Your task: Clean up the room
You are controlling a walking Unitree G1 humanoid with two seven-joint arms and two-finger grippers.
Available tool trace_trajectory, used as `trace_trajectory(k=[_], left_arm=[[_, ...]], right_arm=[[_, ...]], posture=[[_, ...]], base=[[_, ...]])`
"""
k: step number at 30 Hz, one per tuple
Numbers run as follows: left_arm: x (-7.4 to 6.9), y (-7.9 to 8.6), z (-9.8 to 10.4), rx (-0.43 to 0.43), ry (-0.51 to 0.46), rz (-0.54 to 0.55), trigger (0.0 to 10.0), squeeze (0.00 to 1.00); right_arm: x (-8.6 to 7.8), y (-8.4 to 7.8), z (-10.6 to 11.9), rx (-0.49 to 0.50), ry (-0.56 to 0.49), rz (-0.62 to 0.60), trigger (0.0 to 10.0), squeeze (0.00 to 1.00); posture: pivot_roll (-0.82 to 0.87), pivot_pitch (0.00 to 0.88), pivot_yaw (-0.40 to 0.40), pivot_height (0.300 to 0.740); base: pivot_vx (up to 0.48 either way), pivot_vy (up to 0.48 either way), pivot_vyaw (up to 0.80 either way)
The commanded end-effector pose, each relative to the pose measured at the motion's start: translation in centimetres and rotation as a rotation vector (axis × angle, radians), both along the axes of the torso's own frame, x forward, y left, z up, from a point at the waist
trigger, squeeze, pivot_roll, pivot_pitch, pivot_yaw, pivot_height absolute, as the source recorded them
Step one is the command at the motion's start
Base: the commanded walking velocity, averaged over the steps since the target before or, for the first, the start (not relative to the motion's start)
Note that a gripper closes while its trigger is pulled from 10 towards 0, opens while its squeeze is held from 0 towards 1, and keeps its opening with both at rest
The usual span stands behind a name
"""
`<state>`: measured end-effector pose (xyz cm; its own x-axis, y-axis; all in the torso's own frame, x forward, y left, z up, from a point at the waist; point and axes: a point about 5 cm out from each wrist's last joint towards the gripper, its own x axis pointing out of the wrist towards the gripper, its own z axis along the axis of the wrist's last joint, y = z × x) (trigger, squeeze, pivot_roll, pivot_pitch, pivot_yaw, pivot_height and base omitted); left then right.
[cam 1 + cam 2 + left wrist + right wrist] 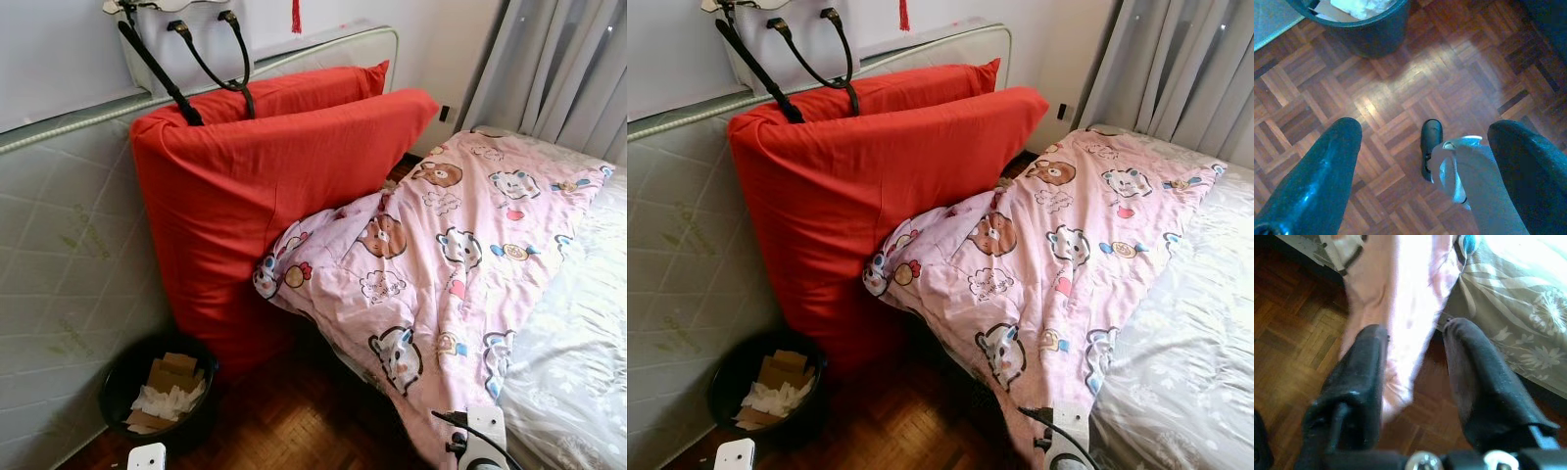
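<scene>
Right tool (1415, 377) fingers apart, pink blanket (441, 255) edge hanging between; left tool (1425, 161) apart.

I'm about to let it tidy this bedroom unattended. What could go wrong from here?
The pink cartoon quilt hangs off the bed to the parquet floor, so feet could snag it. The open right hand hangs beside that edge. The handbag behind the leaning red cushions might topple toward the black wastebasket.

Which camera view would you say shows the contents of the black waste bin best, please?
The left eye view: the waste bin sits whole beside the red cushion, with cardboard and crumpled paper visible inside. The right eye view shows much the same. The left wrist view catches its rim and side; the right wrist view faces the pink quilt.
</scene>
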<state>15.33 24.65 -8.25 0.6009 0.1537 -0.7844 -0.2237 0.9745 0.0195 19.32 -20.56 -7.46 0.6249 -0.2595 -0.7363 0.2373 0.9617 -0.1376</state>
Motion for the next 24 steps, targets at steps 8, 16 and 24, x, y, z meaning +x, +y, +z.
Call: trace_trajectory(k=[8, 16, 24], left_arm=[[-0.2, 0.0, -0.2, -0.006, 0.03, -0.021, 10.0, 0.0], [-0.3, 0.0, -0.2, 0.012, 0.055, -0.046, 10.0, 0.0], [-0.4, 0.0, -0.3, 0.024, 0.086, -0.082, 10.0, 0.0]], right_arm=[[0.0, 1.0, -0.3, 0.086, 0.017, 0.009, 10.0, 0.0], [0.1, 2.0, -0.4, 0.163, 0.015, 0.038, 10.0, 0.0], [0.0, 2.7, -0.5, 0.196, 0.024, 0.069, 10.0, 0.0]], posture=[[0.01, 0.0, -0.041, 0.74], [0.01, 0.0, -0.042, 0.74], [0.01, 0.0, -0.04, 0.74]], base=[[0.0, 0.0, 0.0], [0.0, 0.0, 0.0], [0.0, 0.0, 0.0]])
